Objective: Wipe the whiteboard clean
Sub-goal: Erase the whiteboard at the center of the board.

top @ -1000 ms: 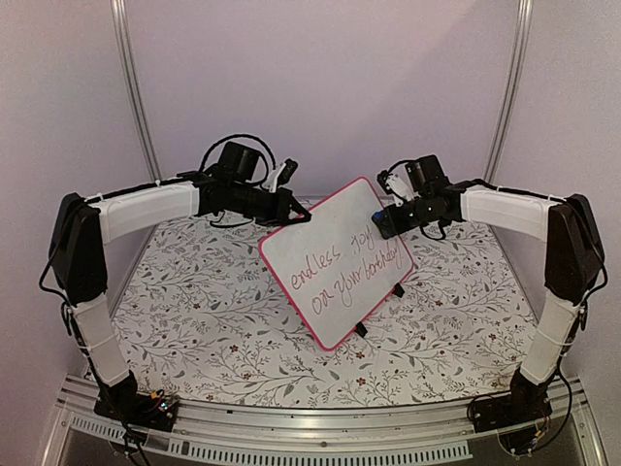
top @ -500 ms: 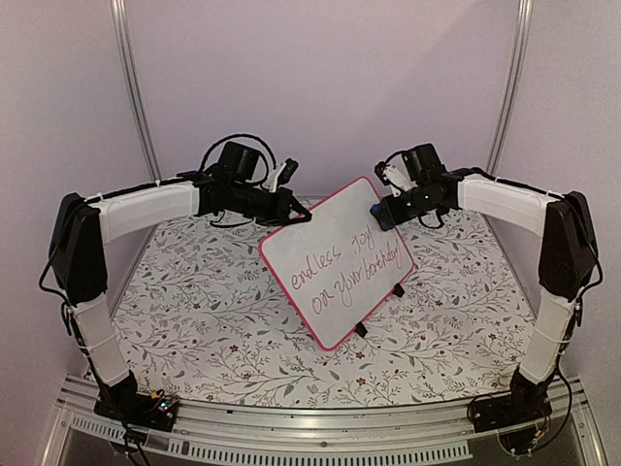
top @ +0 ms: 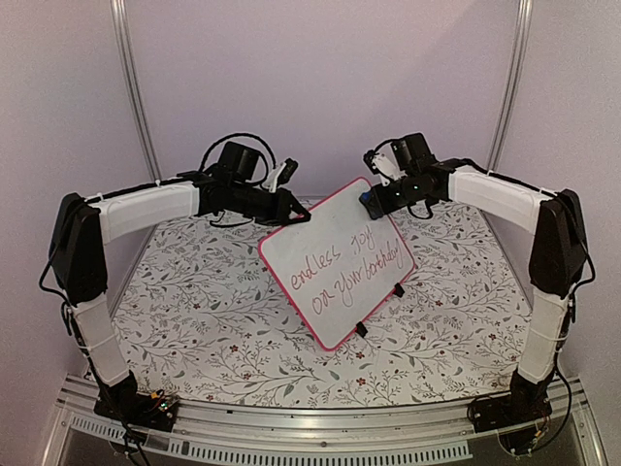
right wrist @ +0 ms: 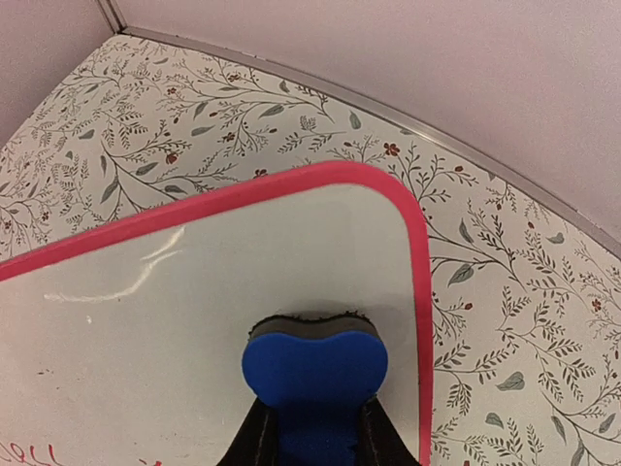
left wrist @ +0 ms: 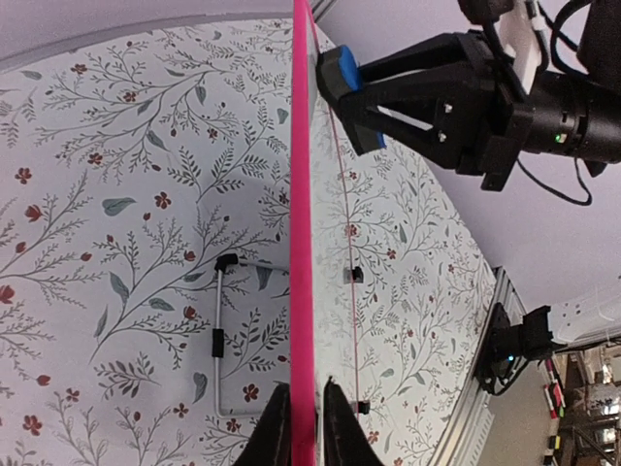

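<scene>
Gripping the blue eraser [right wrist: 314, 364], the right tool [right wrist: 312, 437] presses it against the upper corner of the whiteboard [top: 335, 262], which stands tilted on 2 black feet [top: 361, 330] on the surface [top: 194, 291]. The left tool [left wrist: 304, 432] appears clenched on its pink frame.

Writing [right wrist: 17, 452] on the whiteboard [left wrist: 302, 243] edge-on, unreadable from the left wrist; mostly below the right wrist view's bottom edge.

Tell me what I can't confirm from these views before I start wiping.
- Right wrist view: the eraser hides its own pad's contact with the whiteboard.
- Right wrist view: the bottom edge cuts off the writing.
- Top view: the whiteboard hides the wire stand behind it.
</scene>
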`<state>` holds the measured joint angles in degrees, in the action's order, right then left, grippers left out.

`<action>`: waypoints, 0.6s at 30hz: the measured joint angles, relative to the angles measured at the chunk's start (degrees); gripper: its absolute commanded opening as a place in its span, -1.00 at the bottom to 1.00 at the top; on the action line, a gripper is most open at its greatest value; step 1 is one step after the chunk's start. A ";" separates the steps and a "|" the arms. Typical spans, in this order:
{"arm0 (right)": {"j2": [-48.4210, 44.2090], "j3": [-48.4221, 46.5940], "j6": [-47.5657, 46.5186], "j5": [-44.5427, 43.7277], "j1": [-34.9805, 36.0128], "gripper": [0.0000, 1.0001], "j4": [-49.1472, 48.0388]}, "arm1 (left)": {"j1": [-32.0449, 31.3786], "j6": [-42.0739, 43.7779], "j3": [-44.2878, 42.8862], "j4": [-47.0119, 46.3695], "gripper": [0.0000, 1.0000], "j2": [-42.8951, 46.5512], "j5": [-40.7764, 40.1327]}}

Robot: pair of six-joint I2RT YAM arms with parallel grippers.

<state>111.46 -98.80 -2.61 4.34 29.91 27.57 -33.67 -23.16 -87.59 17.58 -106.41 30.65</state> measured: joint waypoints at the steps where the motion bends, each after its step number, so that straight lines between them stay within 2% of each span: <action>1: -0.50 1.27 0.04 -0.22 0.50 -1.00 -0.04 | 0.13 0.26 0.00 0.09 -0.66 0.00 -0.15; 5: -4.13 6.54 0.28 -1.33 2.58 -1.00 -0.09 | 0.48 0.83 0.00 0.04 -0.54 0.00 -0.44; 7: -6.60 8.68 0.44 -2.08 3.56 -1.00 -0.35 | 0.48 0.90 0.00 0.02 -0.41 0.00 -0.63; 16: -16.92 16.68 2.78 -6.36 9.84 -1.00 -3.63 | 0.59 1.38 0.22 -0.15 0.20 0.04 -2.05; 18: -17.44 18.16 3.30 -7.54 12.17 -1.00 -4.31 | 0.59 1.38 0.33 -0.04 0.43 0.35 -2.43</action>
<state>94.02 -80.64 0.69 -3.20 42.09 23.27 -33.08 -21.78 -87.26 17.54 -106.06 28.23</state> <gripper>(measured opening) 0.211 0.581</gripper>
